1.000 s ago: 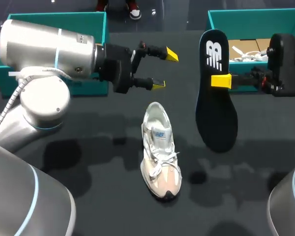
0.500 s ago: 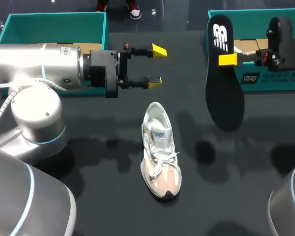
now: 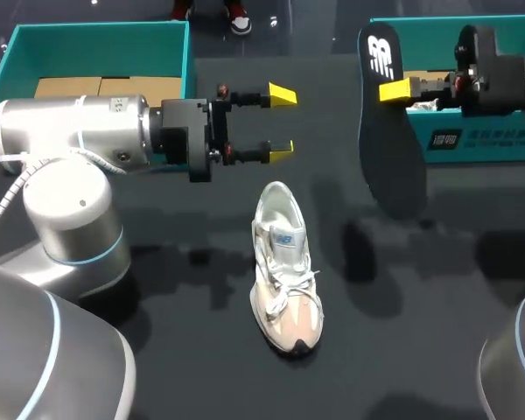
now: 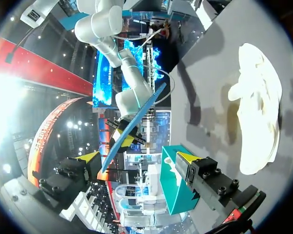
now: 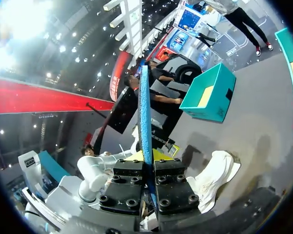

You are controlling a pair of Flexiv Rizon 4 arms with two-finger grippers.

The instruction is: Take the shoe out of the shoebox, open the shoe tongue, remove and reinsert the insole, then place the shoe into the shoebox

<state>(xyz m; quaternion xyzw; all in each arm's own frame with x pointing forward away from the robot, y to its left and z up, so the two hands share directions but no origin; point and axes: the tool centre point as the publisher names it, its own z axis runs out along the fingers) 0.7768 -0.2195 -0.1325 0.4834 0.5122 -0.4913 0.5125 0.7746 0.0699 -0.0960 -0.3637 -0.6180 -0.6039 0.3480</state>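
Centre of frame, on the dark table [image 3: 157, 341]: white and beige sneaker [image 3: 284, 267] standing on its sole, toe toward the lower edge, touched by neither claw. Upper right: right claw [image 3: 392, 90] clamped on the black insole [image 3: 392, 157] near its upper end, holding it off the table, broad end hanging down at the left wall of the teal shoebox [image 3: 481, 144]. Upper middle, above the sneaker's heel: left claw [image 3: 282, 122], yellow tips wide apart, gripping nothing. Upper left: second teal box [image 3: 96, 39] with cardboard inside.
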